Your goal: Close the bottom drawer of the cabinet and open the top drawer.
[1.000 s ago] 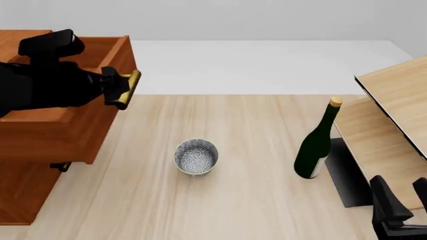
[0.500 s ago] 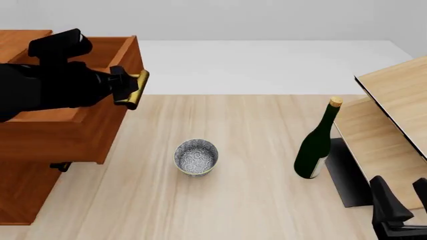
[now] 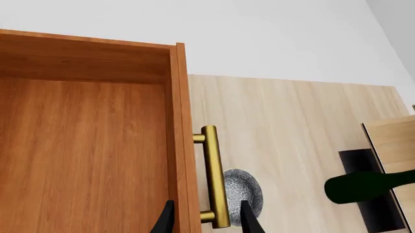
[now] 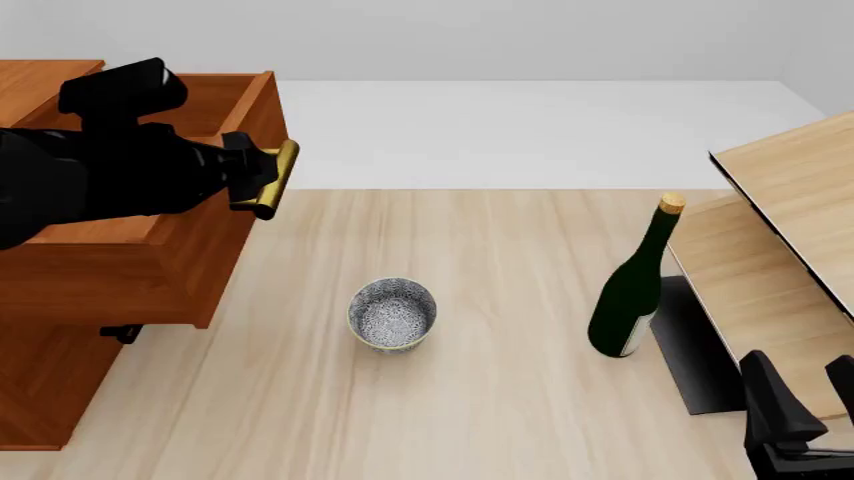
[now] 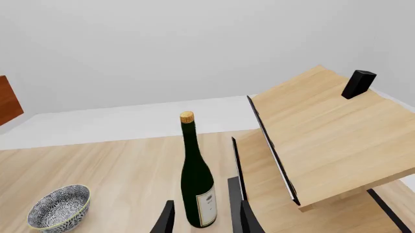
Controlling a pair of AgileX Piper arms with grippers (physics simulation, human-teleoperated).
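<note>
Brass is showing between the left gripper's (image 4: 254,172) fingertips, which are sitting narrowly parted around the bar handle (image 3: 213,177) of the top drawer (image 4: 134,245); whether the pads are actually pressing on the bar I cannot tell. That drawer is standing well out from the cabinet (image 4: 40,385), overhanging the table's (image 4: 507,400) left side, with its reddish-brown interior lying bare in the left wrist view. The bottom drawer is not showing as pulled out anywhere in the front view, so it is probably sitting flush under the overhang, though I cannot confirm it. Trouble from here is likely coming from the grip: the fingers are meeting the handle near one end post, not its middle, so an uneven pull may be skewing the drawer or letting the bar slip free. Pulling on much farther may be running the drawer out of its guides. A speckled bowl (image 4: 392,313) is standing just beyond the drawer front, and a dropping arm could be knocking it. Farther right, the green bottle (image 4: 635,285) is standing upright beside the pale wood furniture (image 4: 787,190), near the right gripper (image 5: 202,213), whose fingers are parted and holding nothing.
</note>
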